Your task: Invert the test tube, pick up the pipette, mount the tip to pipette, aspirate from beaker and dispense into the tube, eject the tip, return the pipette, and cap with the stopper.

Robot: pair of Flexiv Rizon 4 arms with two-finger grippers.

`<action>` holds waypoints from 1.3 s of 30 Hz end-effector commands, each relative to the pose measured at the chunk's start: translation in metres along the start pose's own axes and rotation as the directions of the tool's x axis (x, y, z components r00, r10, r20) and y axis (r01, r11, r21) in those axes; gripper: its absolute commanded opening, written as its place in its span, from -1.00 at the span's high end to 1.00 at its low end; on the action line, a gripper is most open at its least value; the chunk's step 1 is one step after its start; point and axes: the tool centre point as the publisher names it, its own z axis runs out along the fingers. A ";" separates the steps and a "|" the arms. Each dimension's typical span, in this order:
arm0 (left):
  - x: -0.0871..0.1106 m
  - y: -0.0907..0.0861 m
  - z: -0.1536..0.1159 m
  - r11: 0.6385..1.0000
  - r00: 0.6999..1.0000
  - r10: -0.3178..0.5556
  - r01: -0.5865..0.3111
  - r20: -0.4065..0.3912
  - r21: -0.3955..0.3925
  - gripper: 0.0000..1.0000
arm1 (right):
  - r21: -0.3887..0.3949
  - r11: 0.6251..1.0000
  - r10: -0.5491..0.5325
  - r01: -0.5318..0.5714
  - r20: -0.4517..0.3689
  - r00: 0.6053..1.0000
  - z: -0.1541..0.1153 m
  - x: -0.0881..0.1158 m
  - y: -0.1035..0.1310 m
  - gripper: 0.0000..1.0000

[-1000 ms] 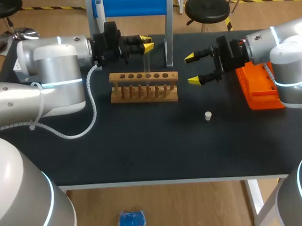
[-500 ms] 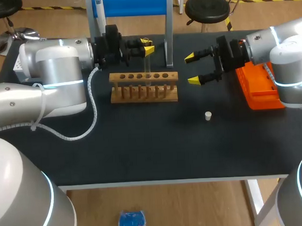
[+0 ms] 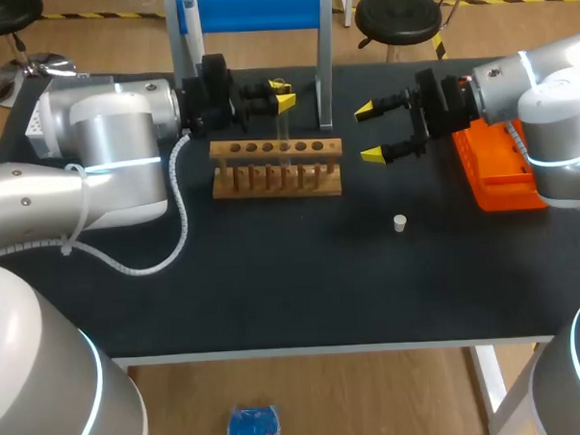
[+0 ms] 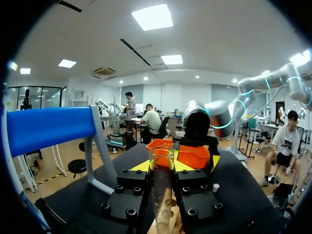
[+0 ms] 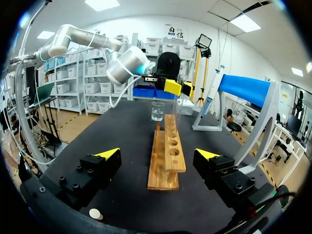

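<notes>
My left gripper (image 3: pixel 282 93) is shut on a clear test tube (image 3: pixel 282 127) and holds it upright over the wooden rack (image 3: pixel 276 170). In the left wrist view the test tube (image 4: pixel 162 187) stands between the yellow tips of the left gripper (image 4: pixel 162 166), open mouth away from the camera. I cannot tell whether its lower end sits in a rack hole. My right gripper (image 3: pixel 369 132) hangs open to the right of the rack with nothing in it. The white stopper (image 3: pixel 400 223) lies on the table. A glass beaker (image 5: pixel 157 111) stands beyond the rack (image 5: pixel 165 161). The pipette (image 5: pixel 213 92) hangs on the blue stand (image 5: pixel 243 90).
An orange tip box (image 3: pixel 500 175) sits at the right side of the table under my right arm. The blue-topped stand (image 3: pixel 252 9) rises behind the rack. The stopper (image 5: pixel 96 213) lies beside my right gripper (image 5: pixel 158 155).
My left wrist has shifted slightly with the test tube still held over the rack. The right arm has kept still.
</notes>
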 end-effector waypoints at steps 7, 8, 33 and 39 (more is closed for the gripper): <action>-0.002 0.011 0.000 1.000 1.000 -0.018 0.018 0.014 0.020 1.00 | 0.000 1.000 -0.001 0.001 -0.002 1.000 0.000 0.000 -0.001 -1.00; -0.002 0.012 0.000 1.000 1.000 -0.019 0.019 0.014 0.020 1.00 | 0.000 1.000 -0.001 0.001 -0.002 1.000 0.000 0.000 -0.001 -1.00; 0.000 0.018 -0.002 1.000 1.000 -0.011 0.011 0.016 -0.003 -1.00 | 0.000 1.000 -0.001 0.001 -0.002 1.000 0.000 0.000 -0.001 -1.00; -0.001 0.009 -0.005 0.997 1.000 0.017 -0.016 0.015 -0.074 -1.00 | 0.000 1.000 -0.001 0.001 -0.002 1.000 0.000 0.000 -0.001 -1.00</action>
